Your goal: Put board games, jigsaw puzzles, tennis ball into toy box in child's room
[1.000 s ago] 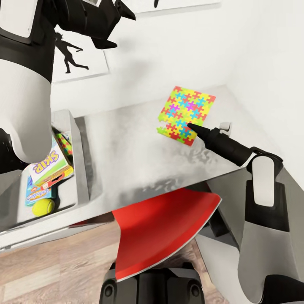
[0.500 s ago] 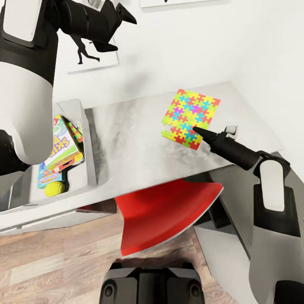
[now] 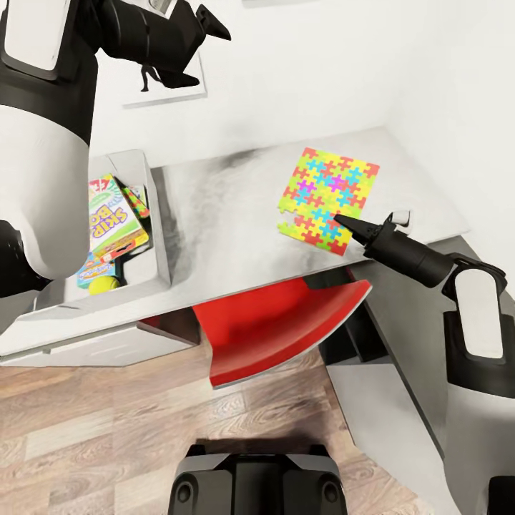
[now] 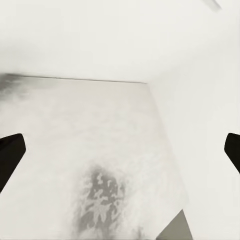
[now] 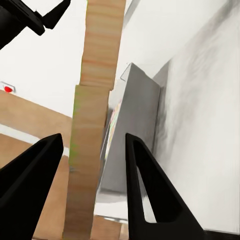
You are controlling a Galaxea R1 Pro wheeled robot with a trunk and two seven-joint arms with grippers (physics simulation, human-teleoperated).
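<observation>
Head view: camera swung since a second ago, table (image 3: 229,214) turned in frame; jigsaw puzzle (image 3: 327,199) held above it, right gripper (image 3: 348,227) at its 5 o'clock edge, already lifted, aperture unreadable here. Toy box (image 3: 154,214) at 9 o'clock: Skip-Bo game (image 3: 114,222), further boxes, tennis ball (image 3: 103,285).

Left wrist view: fingers (image 4: 10,155) spread wide, nothing between.

Right wrist view: fingers (image 5: 145,185) parted around a thin board's edge, likely the puzzle.

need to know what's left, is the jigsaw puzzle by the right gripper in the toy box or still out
Out. The jigsaw puzzle is held above the table, well apart from the toy box, with the right gripper at its near edge.
</observation>
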